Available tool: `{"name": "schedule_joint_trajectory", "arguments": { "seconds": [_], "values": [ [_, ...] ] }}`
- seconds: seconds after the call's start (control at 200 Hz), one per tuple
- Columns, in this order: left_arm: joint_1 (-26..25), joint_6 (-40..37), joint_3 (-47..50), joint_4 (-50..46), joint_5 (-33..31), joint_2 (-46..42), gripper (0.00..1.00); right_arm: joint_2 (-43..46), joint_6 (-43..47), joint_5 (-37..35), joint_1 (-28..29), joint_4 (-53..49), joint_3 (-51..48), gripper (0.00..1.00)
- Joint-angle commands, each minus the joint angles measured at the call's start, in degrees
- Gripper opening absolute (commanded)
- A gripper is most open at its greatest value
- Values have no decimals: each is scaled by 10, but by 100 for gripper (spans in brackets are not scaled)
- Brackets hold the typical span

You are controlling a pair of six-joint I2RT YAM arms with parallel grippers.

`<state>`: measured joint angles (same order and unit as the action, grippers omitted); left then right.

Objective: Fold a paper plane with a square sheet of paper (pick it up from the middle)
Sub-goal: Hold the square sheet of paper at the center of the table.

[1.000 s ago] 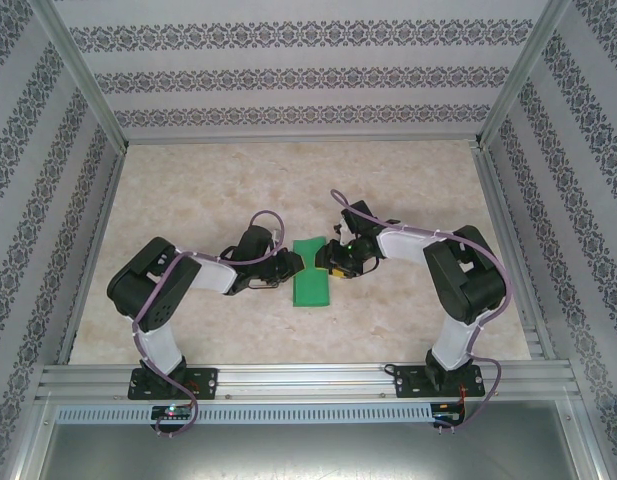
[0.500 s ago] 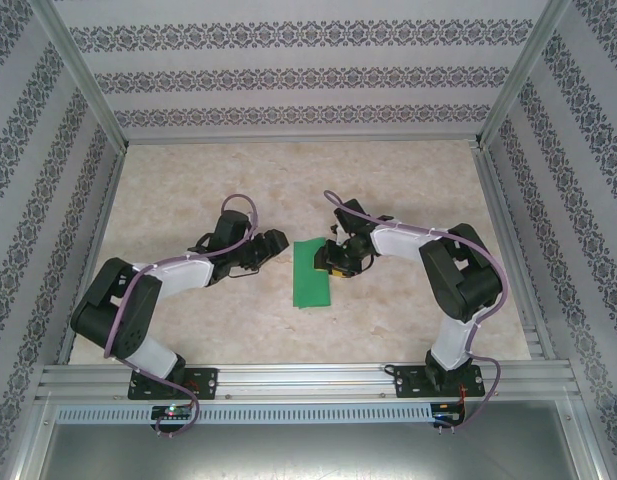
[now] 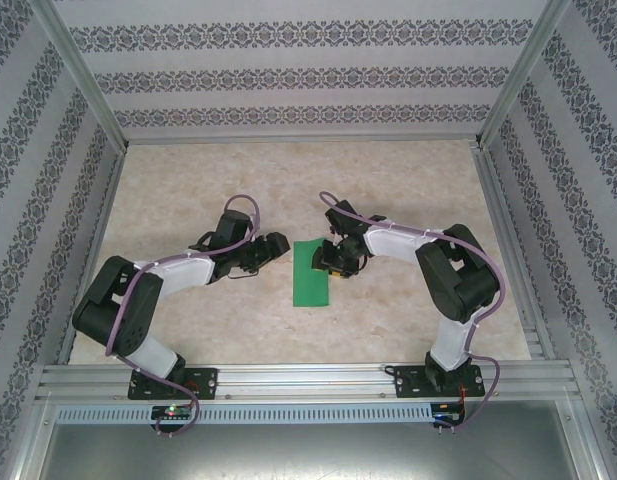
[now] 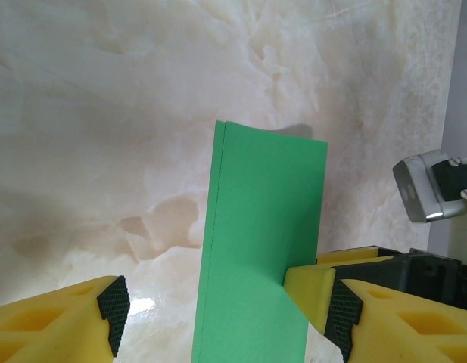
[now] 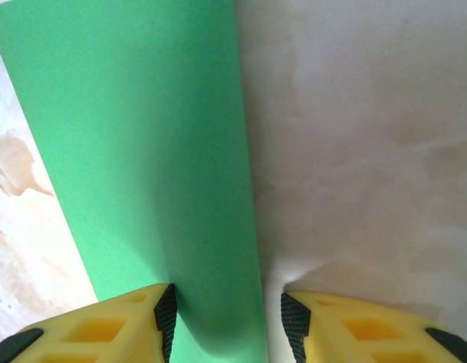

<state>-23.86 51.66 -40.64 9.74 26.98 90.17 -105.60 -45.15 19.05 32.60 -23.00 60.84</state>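
Paper comes first: the green sheet of paper lies flat on the marble table, near the middle and between the two arms. It is folded into a narrow rectangle whose long sides run from near to far. In the left wrist view its left long edge shows two layers lying one on the other. The left gripper sits low just left of the sheet's far end, apart from it. Its yellow fingers are spread wide and grasp nothing, and the sheet reaches away in front of them. A finger of the right gripper overlaps the paper's right edge in that view, but contact cannot be judged. The right gripper is over the far right part of the sheet. In its own wrist view the jaws stand partly apart with a plain gap. The paper lies under the left finger, and the sheet's right long edge runs up through the gap. The other finger is over bare marble. Nothing is pinched, and whether the tips press on the sheet I cannot tell.
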Motion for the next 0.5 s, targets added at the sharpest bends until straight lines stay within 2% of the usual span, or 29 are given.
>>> {"name": "schedule_joint_trajectory", "arguments": {
  "seconds": [0.0, 0.21, 0.495],
  "values": [
    [7, -19, -10, 30, 26, 18, 74, -75, -6, -81, 12, -21, -35, 49],
    [7, -30, -18, 38, 41, 32, 70, -97, 7, -78, 20, -27, -24, 50],
    [7, -9, -24, 73, 60, 46, 60, -120, 11, -80, 25, -30, -16, 51]
  ]
}}
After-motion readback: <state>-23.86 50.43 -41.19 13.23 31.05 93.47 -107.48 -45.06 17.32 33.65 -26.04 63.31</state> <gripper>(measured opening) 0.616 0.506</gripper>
